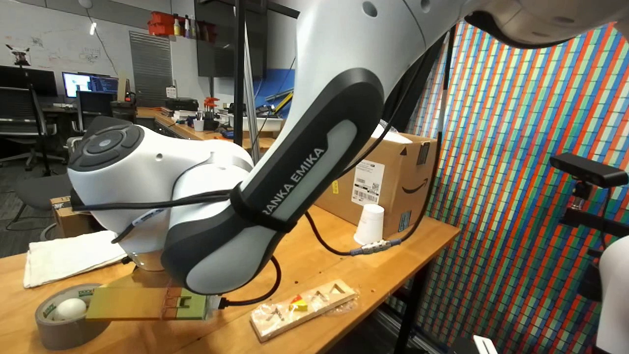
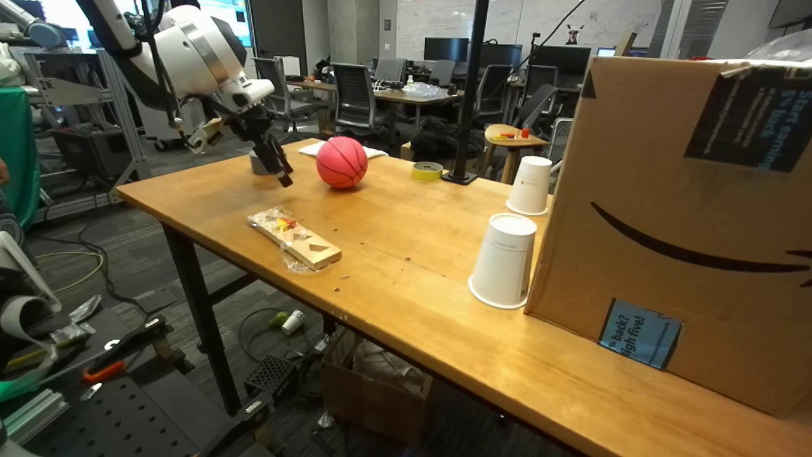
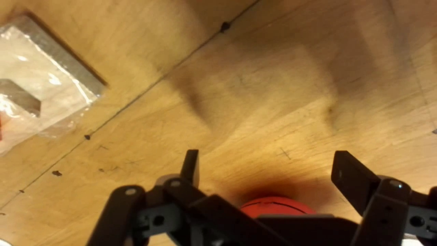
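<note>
Above the bench (image 2: 393,209), the tool (image 3: 266,157) is hovering wide and empty, presumably for clearance; the pink ball (image 2: 342,162) is resting on the wood near it; the wooden board (image 2: 295,239) is lying apart, film (image 3: 65,124) probably retaining its pieces (image 1: 298,306).

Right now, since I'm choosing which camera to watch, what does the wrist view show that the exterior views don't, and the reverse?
Only the wrist view: the gap between the spread fingers of the end effector, and a small cross mark on the table.

Only the exterior views: the box and the arm, plus, in an exterior view, the yellow tape.

Shared: the table and the wooden board. The end effector and the ball also show in an exterior view, the ball whole there but only a sliver in the wrist view.
</note>
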Available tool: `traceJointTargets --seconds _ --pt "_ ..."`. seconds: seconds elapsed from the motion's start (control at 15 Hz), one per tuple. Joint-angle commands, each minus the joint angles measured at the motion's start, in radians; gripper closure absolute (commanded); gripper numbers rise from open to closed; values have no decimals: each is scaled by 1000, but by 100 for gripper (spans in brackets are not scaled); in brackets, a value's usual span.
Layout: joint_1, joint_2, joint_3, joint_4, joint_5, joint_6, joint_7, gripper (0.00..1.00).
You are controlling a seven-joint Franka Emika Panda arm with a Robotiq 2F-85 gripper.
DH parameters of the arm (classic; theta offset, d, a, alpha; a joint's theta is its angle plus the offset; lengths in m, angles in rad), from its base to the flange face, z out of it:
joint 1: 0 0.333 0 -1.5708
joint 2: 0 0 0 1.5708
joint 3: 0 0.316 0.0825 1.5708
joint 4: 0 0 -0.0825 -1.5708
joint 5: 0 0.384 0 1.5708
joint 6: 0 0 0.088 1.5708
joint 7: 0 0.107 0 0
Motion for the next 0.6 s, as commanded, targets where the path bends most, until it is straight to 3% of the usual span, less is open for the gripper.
traceJointTargets --seconds 0.0,0.53 --pt "16 -47 7 -24 50 -16 5 0" --pt "23 -45 3 -14 112 -50 -4 0"
